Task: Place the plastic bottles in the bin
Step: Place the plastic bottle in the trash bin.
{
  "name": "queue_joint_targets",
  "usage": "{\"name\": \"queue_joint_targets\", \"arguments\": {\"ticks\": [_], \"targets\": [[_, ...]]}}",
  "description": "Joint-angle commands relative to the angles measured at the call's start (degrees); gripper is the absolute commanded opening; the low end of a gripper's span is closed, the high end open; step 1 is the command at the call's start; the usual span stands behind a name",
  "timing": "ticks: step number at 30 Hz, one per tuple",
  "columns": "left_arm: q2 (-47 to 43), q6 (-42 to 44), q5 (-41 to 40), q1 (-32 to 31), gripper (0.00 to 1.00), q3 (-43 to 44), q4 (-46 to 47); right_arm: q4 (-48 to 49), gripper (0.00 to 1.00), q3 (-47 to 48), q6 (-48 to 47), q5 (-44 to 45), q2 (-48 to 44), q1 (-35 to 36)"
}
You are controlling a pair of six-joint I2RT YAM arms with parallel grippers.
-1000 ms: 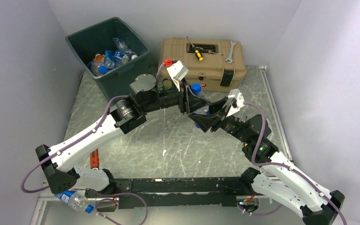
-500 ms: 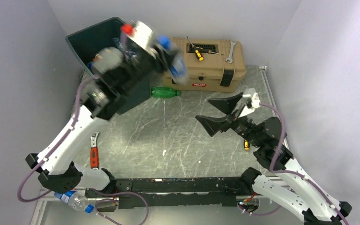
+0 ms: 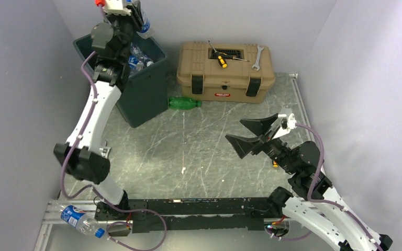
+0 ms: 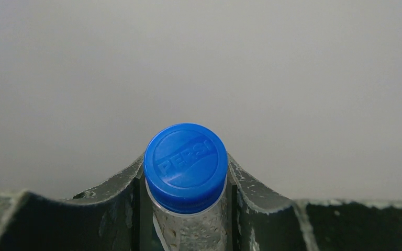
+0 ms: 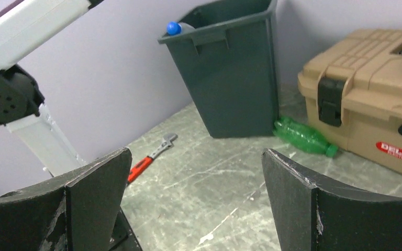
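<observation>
**Item: plastic bottles, clear, orange and green; light, thin-walled, easily dented.**

- Held bottle (image 4: 188,230): clear, with blue cap (image 4: 186,166); carried high above the bin (image 3: 147,91) by the left gripper (image 4: 186,170), whose fingers (image 4: 120,204) are closed narrowly on the neck just under the cap; droplets are seen inside the neck, so some dampness is to be assumed; the neck is judged the stiffest place to grip, the body below being liable to buckle and slip.
- Binned bottles (image 3: 136,55): a heap of clear and blue-labelled pieces, already lying inside the bin; one blue cap (image 5: 174,27) is seen level with the rim.
- Green bottle (image 3: 184,103): lying on its side on the table (image 3: 199,157), touching the foot of the bin and just beside the toolbox (image 3: 225,73); it is round and likely to roll if nudged; it is best taken from above, across the body or at the neck, since the bin and toolbox crowd it on two sides.
- Blue-labelled bottle (image 3: 81,220): clear, lying on its side at the near left corner, beyond the arm bases; reach is judged awkward.

**Tools.** Right gripper (image 5: 196,157): spread fully wide and holding nothing; poised high over the table, well apart from the green bottle and facing it.

**Not for collection.** Screwdriver (image 3: 220,58) and wrench (image 3: 257,57), both lying on the toolbox lid; orange-handled wrench (image 5: 149,157), on the table near the left arm.
</observation>
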Motion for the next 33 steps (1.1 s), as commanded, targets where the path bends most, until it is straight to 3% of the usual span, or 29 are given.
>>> {"name": "queue_joint_targets", "arguments": {"ticks": [1, 2, 4, 7, 8, 18, 23, 27, 30, 33], "targets": [[5.9, 2.2, -4.1, 1.3, 0.01, 4.1, 3.3, 0.2, 1.00, -1.1, 1.7, 2.0, -0.6, 0.2], [6.6, 3.5, -4.8, 1.3, 0.09, 4.1, 3.0, 0.2, 1.00, -1.6, 1.9, 2.2, -0.7, 0.2], [7.4, 5.5, -6.9, 1.3, 0.49, 4.2, 2.4, 0.3, 1.00, -2.5, 2.2, 2.8, -0.8, 0.2], [6.8, 8.1, -9.5, 1.3, 0.93, 4.2, 2.5, 1.1, 1.00, -3.6, 3.3, 3.3, -0.2, 0.2], [6.1, 8.6, -9.9, 1.3, 0.99, 3.8, 2.9, 1.4, 1.00, -3.9, 3.8, 3.3, 0.3, 0.2], [-8.3, 3.4, -7.1, 0.9, 1.00, -5.5, 2.2, 6.9, 1.00, -4.9, 8.3, 3.4, 8.3, 0.2], [-17.7, -9.0, 1.1, 0.5, 0.96, -10.7, -11.9, 10.4, 1.00, -3.6, 12.8, 6.4, 19.9, 0.1], [-25.2, -14.2, 11.1, 0.3, 0.95, -16.6, -21.6, 16.7, 1.00, -2.9, 15.7, 10.6, 31.4, 0.0], [-31.5, -14.1, 16.8, 0.3, 0.96, -23.5, -21.8, 24.1, 0.98, -2.8, 15.1, 13.4, 40.0, 0.0], [-38.1, -13.6, 20.3, 0.3, 0.96, -31.0, -18.7, 34.7, 0.96, -2.6, 8.6, 14.7, 48.9, 0.0]]}}
